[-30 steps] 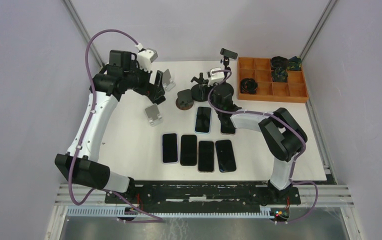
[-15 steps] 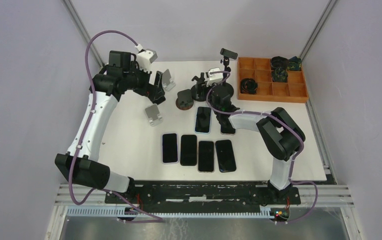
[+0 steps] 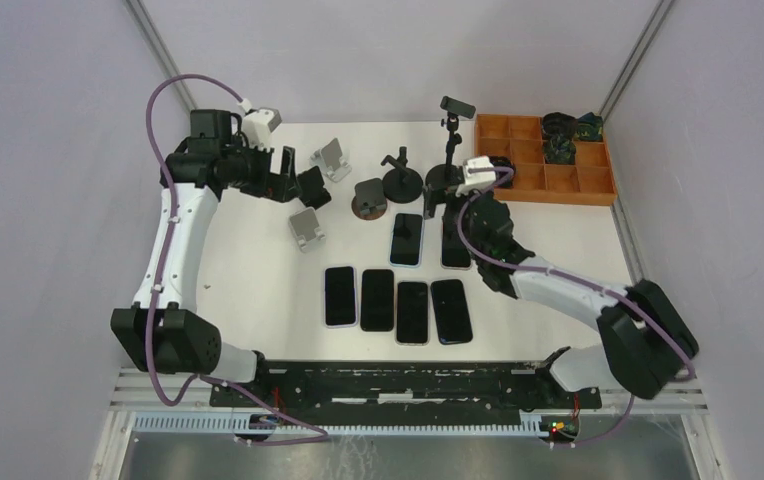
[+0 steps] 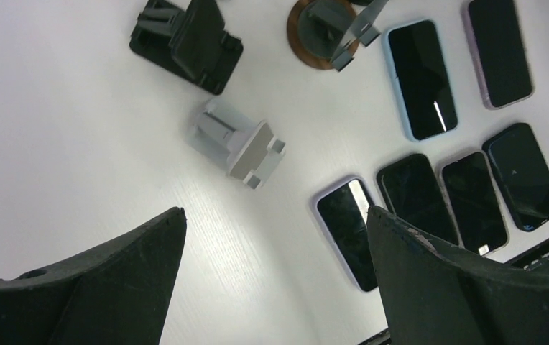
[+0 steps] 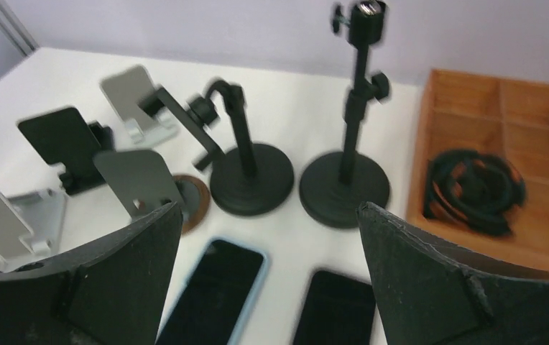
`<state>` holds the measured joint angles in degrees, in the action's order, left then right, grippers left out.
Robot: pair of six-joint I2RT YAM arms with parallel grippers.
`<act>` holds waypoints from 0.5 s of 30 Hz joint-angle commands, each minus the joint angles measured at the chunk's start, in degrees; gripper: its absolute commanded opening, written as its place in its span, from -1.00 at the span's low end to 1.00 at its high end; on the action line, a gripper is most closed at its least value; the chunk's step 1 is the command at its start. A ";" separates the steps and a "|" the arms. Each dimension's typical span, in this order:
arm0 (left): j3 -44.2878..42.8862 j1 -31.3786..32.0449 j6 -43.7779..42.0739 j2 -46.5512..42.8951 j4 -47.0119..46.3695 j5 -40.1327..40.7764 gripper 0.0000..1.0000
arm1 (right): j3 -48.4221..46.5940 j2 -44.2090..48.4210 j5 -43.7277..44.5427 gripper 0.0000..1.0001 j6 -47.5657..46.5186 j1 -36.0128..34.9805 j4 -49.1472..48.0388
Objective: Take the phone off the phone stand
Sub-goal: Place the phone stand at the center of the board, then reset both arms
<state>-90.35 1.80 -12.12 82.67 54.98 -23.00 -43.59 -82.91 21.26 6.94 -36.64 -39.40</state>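
Note:
Several phones lie flat on the white table (image 3: 258,270). A light-blue-cased phone (image 3: 407,239) (image 5: 214,295) and a dark phone (image 3: 455,243) (image 5: 340,309) lie side by side in front of the stands. My right gripper (image 5: 269,208) hangs open and empty above these two, facing the stands. I see no phone on any stand: black stand (image 3: 310,187) (image 4: 192,39), grey stand (image 3: 307,228) (image 4: 236,144), silver stand (image 3: 331,158), brown-based stand (image 3: 368,197), gooseneck stand (image 3: 401,175) and tall pole stand (image 3: 448,140). My left gripper (image 4: 275,212) is open and empty, raised beside the black stand.
A row of several more phones (image 3: 395,304) lies nearer the arms. An orange compartment tray (image 3: 558,190) with dark coiled items stands at the back right, close to the pole stand's base. The walls close in on the left, the back and the right.
My right gripper opened, let go of the gooseneck stand and drew back toward the right. My left arm pulled back to the left, away from the black and silver stands.

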 commanded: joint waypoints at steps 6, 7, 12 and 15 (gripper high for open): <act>20.02 -4.04 -3.88 -4.18 -16.76 5.31 1.00 | 19.82 26.13 11.01 0.96 8.33 5.81 17.66; 22.06 -4.22 -3.80 -4.14 -18.97 5.22 1.00 | 21.64 28.35 12.60 0.96 8.99 6.79 19.61; 29.35 -4.68 -2.94 -2.35 -28.91 3.89 1.00 | 25.88 35.18 22.68 0.96 14.19 14.54 28.55; 34.49 -4.70 -1.38 -2.13 -38.70 2.06 1.00 | 31.53 37.07 32.66 0.97 9.87 16.55 22.07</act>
<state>-60.05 -2.57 -13.80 80.51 32.29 -18.59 -17.08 -47.86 39.35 17.69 -22.26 -16.21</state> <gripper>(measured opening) 0.997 0.979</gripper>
